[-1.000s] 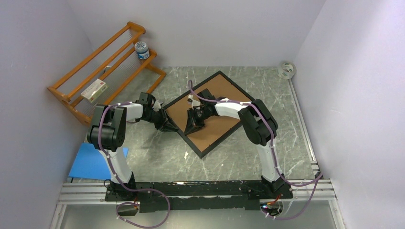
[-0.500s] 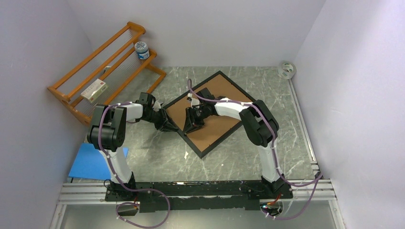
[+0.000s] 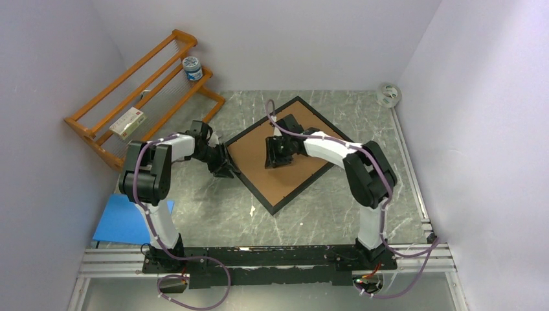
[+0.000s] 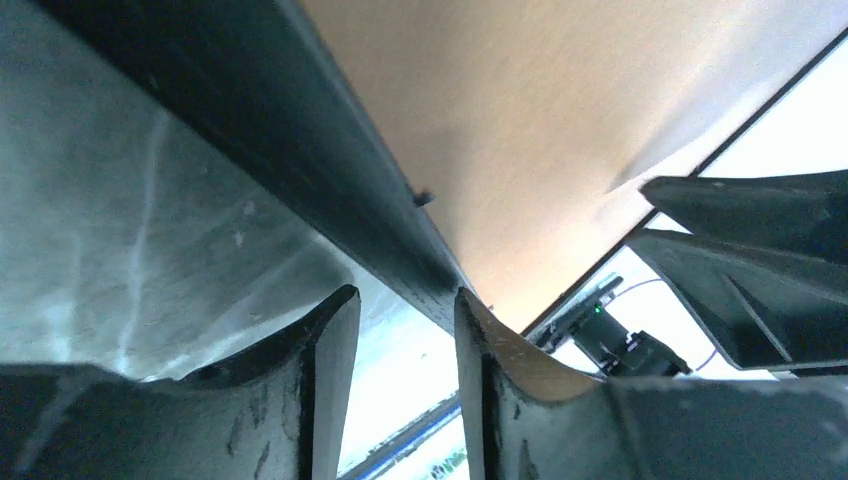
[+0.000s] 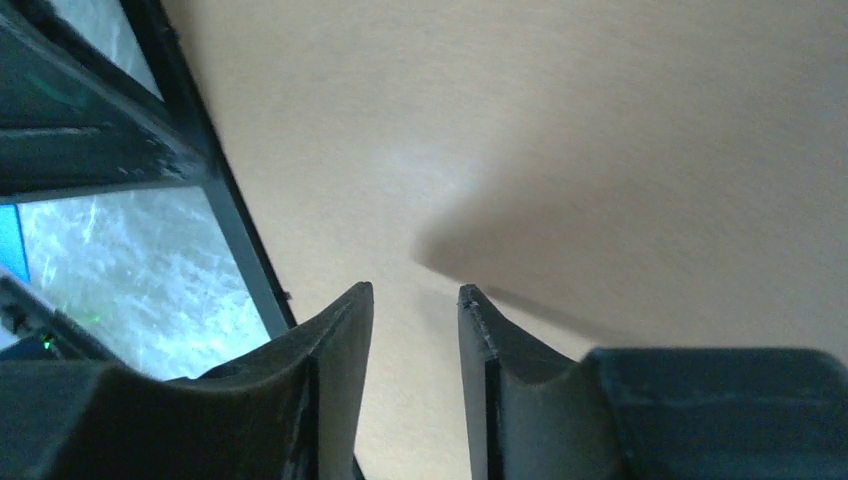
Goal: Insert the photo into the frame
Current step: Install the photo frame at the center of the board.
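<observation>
The black frame (image 3: 272, 210) lies flat on the table, turned like a diamond, with a brown backing board (image 3: 256, 146) filling it. The photo is hidden; no sunflower print shows. My left gripper (image 3: 225, 170) is low at the frame's left edge, open; in the left wrist view (image 4: 408, 310) the black frame rail (image 4: 300, 140) runs right up to its fingertips with nothing held. My right gripper (image 3: 275, 159) is open and empty just above the middle of the board (image 5: 560, 120), with the frame's rail (image 5: 235, 250) to its left.
An orange wooden rack (image 3: 139, 97) stands at the back left with a round tin (image 3: 192, 67) and a small box (image 3: 127, 122) on it. A blue sheet (image 3: 126, 220) lies at the near left. A tape roll (image 3: 388, 94) sits at the back right. Walls close three sides.
My right gripper has moved from the board's left edge toward its middle, away from the left gripper. My left gripper has shifted slightly but stays at the frame's left edge.
</observation>
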`<state>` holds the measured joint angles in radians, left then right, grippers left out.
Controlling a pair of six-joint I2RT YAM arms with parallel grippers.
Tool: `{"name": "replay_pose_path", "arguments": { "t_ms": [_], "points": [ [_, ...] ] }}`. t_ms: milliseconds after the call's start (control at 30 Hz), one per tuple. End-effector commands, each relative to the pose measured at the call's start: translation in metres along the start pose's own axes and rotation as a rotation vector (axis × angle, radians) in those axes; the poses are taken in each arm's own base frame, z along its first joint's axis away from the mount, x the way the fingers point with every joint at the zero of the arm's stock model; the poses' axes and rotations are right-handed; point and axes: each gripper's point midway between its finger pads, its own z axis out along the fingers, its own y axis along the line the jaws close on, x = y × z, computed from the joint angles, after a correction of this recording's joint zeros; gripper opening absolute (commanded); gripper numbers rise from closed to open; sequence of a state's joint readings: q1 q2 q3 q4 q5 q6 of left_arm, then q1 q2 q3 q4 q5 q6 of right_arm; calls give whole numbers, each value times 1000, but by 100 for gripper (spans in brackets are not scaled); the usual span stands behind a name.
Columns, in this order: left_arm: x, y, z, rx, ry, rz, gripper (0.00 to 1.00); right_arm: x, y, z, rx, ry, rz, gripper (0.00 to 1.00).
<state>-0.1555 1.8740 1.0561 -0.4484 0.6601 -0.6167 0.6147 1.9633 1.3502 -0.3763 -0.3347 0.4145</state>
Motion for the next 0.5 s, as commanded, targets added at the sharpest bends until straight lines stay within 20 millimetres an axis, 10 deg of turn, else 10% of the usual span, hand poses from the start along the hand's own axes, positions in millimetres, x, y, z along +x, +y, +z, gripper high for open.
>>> {"name": "replay_pose_path", "arguments": {
  "t_ms": [0, 233, 467],
  "points": [
    [-39, -22, -33, -65, -150, 204, 50, -40, -14, -54, 170, -233, 66, 45],
    [-93, -70, -72, -77, -310, 470, 84, -29, -72, -109, 374, -343, 348, 72],
    [-148, -84, -52, -78, -327, 567, 92, 13, -143, -136, 505, -325, 548, 78]
  ]
}}
